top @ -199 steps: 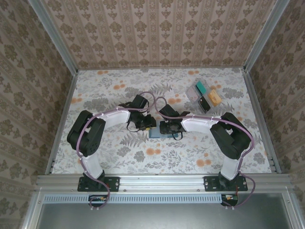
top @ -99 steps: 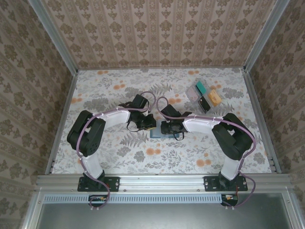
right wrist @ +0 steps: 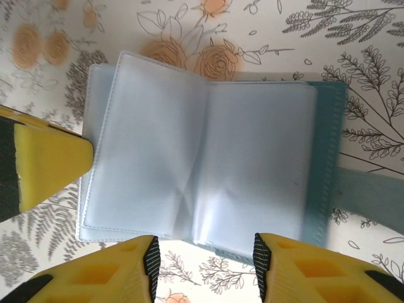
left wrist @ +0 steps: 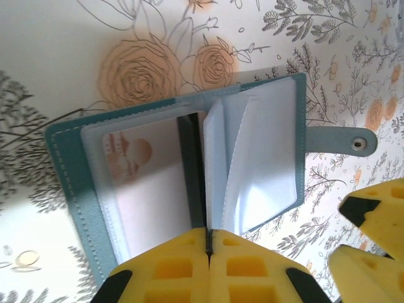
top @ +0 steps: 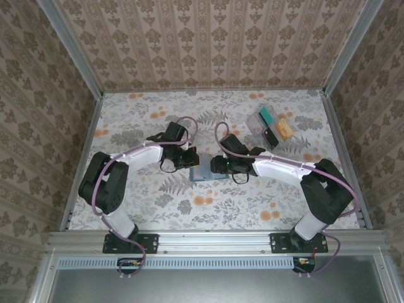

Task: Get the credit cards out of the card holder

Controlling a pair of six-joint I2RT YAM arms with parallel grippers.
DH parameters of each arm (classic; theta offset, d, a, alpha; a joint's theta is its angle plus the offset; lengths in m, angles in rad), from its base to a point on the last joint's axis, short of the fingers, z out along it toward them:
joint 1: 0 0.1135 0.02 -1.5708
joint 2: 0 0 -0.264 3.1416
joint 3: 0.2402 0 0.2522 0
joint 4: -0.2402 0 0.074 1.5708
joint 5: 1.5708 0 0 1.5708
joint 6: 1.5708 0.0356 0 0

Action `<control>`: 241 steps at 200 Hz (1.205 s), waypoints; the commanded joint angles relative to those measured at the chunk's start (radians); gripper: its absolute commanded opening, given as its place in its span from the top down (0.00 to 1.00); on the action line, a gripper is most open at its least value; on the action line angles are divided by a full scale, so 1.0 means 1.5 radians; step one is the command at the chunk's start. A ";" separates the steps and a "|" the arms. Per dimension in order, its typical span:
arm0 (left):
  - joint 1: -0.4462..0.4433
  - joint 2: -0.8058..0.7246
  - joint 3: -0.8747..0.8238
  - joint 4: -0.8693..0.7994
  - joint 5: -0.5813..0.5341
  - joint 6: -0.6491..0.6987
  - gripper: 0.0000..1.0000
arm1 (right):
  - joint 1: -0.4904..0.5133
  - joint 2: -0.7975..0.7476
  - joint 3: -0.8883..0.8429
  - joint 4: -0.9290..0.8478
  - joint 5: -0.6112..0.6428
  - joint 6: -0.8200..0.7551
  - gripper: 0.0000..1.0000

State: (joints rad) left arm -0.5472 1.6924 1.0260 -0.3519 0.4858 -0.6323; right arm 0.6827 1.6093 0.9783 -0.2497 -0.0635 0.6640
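Since my left fingers (left wrist: 170,268) are closed tight at the spine of the open card holder (left wrist: 63,183) on the counter (left wrist: 50,50), my right fingers (right wrist: 95,274), parted and empty, should draw the pale card (left wrist: 148,189) out gently.

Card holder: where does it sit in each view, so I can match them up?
Top external: the card holder is a small blue rectangle just below centre.
Left wrist: card holder lies open across the middle.
Right wrist: card holder lies open at centre.
Shared landmark: orange roses on the cloth, just above it in both wrist views.
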 commanded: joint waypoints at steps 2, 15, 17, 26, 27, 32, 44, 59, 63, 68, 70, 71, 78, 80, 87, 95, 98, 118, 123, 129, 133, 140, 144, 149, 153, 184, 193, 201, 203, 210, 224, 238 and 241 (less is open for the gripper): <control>0.004 -0.020 -0.009 -0.009 0.031 0.022 0.97 | -0.008 -0.022 -0.017 0.008 -0.011 0.022 0.52; 0.003 -0.020 -0.012 0.015 0.055 0.010 0.87 | -0.011 -0.023 -0.020 0.011 -0.012 0.027 0.52; 0.002 -0.020 -0.013 0.021 0.060 0.008 0.86 | -0.010 -0.023 -0.020 0.012 -0.013 0.028 0.52; -0.001 -0.018 -0.015 0.039 0.073 -0.003 0.80 | -0.011 -0.022 -0.024 0.016 -0.016 0.031 0.52; -0.002 -0.018 -0.015 0.040 0.075 -0.004 0.80 | -0.011 -0.022 -0.025 0.016 -0.016 0.032 0.52; -0.005 -0.018 -0.014 0.047 0.080 -0.007 0.78 | -0.012 -0.023 -0.026 0.019 -0.017 0.033 0.52; -0.015 -0.015 -0.008 0.052 0.085 -0.009 0.74 | -0.013 -0.024 -0.032 0.029 -0.024 0.034 0.54; -0.024 -0.009 0.002 0.052 0.086 -0.011 0.73 | -0.016 -0.028 -0.041 0.037 -0.023 0.040 0.54; -0.027 -0.007 0.004 0.053 0.087 -0.012 0.72 | -0.017 -0.029 -0.042 0.039 -0.023 0.042 0.54; -0.029 -0.006 0.007 0.054 0.088 -0.013 0.72 | -0.018 -0.031 -0.044 0.041 -0.022 0.043 0.54; -0.031 -0.005 0.007 0.054 0.088 -0.015 0.72 | -0.018 -0.032 -0.045 0.041 -0.022 0.044 0.54; -0.031 -0.004 0.007 0.054 0.088 -0.015 0.72 | -0.018 -0.033 -0.046 0.041 -0.021 0.044 0.54; -0.034 -0.003 0.010 0.054 0.088 -0.016 0.71 | -0.021 -0.034 -0.050 0.044 -0.019 0.045 0.55; -0.035 -0.002 0.010 0.054 0.087 -0.016 0.71 | -0.021 -0.035 -0.051 0.044 -0.019 0.046 0.55; -0.037 0.000 0.012 0.055 0.087 -0.018 0.70 | -0.023 -0.038 -0.054 0.045 -0.017 0.048 0.55; -0.039 0.002 0.014 0.055 0.086 -0.019 0.70 | -0.025 -0.040 -0.056 0.045 -0.015 0.048 0.55; -0.040 0.004 0.014 0.056 0.086 -0.019 0.69 | -0.026 -0.041 -0.056 0.045 -0.014 0.048 0.55; -0.041 0.010 0.016 0.059 0.084 -0.023 0.67 | -0.029 -0.047 -0.060 0.044 -0.011 0.048 0.55; -0.042 0.012 0.016 0.060 0.085 -0.024 0.66 | -0.029 -0.048 -0.061 0.044 -0.011 0.048 0.55; -0.042 0.013 0.016 0.063 0.086 -0.025 0.66 | -0.030 -0.050 -0.062 0.045 -0.010 0.048 0.55; -0.043 0.015 0.017 0.063 0.086 -0.026 0.66 | -0.030 -0.050 -0.064 0.045 -0.010 0.049 0.55; -0.044 0.016 0.017 0.066 0.089 -0.028 0.65 | -0.031 -0.054 -0.067 0.048 -0.011 0.049 0.55; -0.044 0.016 0.017 0.068 0.091 -0.027 0.65 | -0.031 -0.055 -0.069 0.051 -0.010 0.050 0.55; -0.045 0.017 0.017 0.072 0.093 -0.029 0.65 | -0.031 -0.057 -0.071 0.052 -0.009 0.051 0.55; -0.046 0.018 0.017 0.073 0.094 -0.031 0.64 | -0.031 -0.059 -0.073 0.054 -0.008 0.052 0.55; -0.051 0.023 0.024 0.085 0.101 -0.037 0.64 | -0.033 -0.065 -0.077 0.057 -0.006 0.052 0.55; -0.053 0.025 0.026 0.084 0.101 -0.038 0.64 | -0.033 -0.066 -0.079 0.059 -0.006 0.052 0.55; -0.053 0.025 0.027 0.085 0.101 -0.039 0.63 | -0.034 -0.066 -0.080 0.059 -0.006 0.053 0.55; -0.053 0.026 0.027 0.087 0.100 -0.039 0.63 | -0.034 -0.067 -0.080 0.060 -0.006 0.053 0.55; -0.053 0.025 0.023 0.101 0.121 -0.044 0.62 | -0.034 -0.069 -0.082 0.061 -0.005 0.053 0.55; -0.053 0.025 0.020 0.125 0.137 -0.057 0.61 | -0.035 -0.075 -0.087 0.065 -0.001 0.054 0.55; -0.052 0.023 0.023 0.122 0.132 -0.057 0.59 | -0.035 -0.082 -0.091 0.066 0.004 0.053 0.55; -0.050 0.021 0.023 0.122 0.130 -0.057 0.58 | -0.036 -0.084 -0.092 0.067 0.006 0.053 0.55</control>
State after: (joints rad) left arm -0.6216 1.7203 1.0328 -0.2031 0.6487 -0.6949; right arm 0.6369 1.5303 0.8593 -0.1658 -0.0826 0.7345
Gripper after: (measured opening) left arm 0.405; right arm 0.452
